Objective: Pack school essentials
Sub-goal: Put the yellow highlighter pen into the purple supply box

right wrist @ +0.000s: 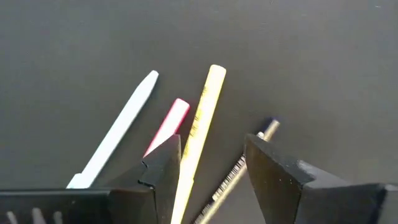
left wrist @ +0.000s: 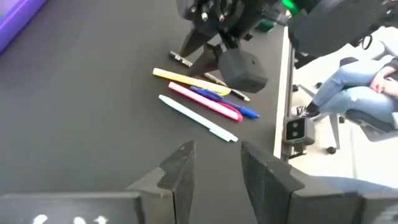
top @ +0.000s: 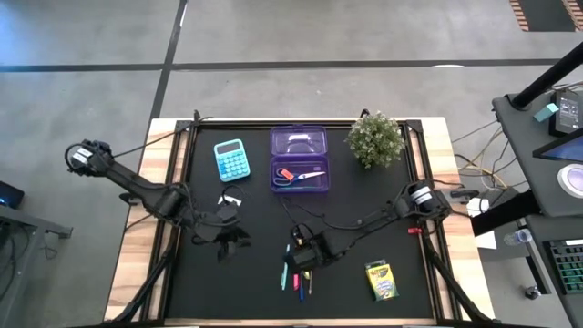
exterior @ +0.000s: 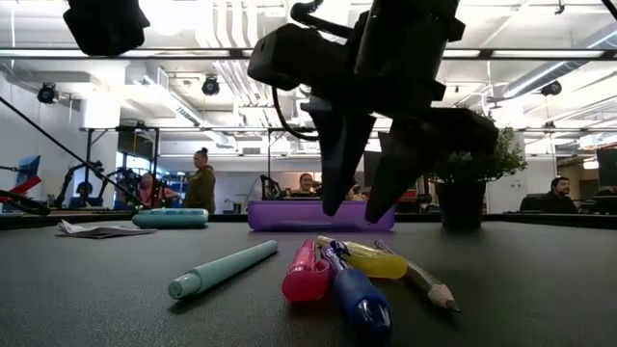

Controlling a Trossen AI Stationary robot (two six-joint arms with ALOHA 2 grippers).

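Black mat point(top: 246, 292) covers the table I work over. Largest item: purple case point(top: 299, 159), lid up, blue-handled scissors point(top: 301, 176) lying inside. Beside it, teal calculator point(top: 230, 159); potted plant point(top: 376, 138) at the far right corner. Crayon box point(top: 382, 280), yellow-green, near the front right edge. Pens point(right wrist: 198, 134) lie in a loose fan at front centre: pale blue, pink, yellow, blue, plus a pencil. My right gripper point(right wrist: 208, 165) hangs directly over them, fingers apart, straddling the yellow one without touching. My left gripper point(left wrist: 214, 171) sits well left of the pens, fingers narrowly parted, holding nothing.
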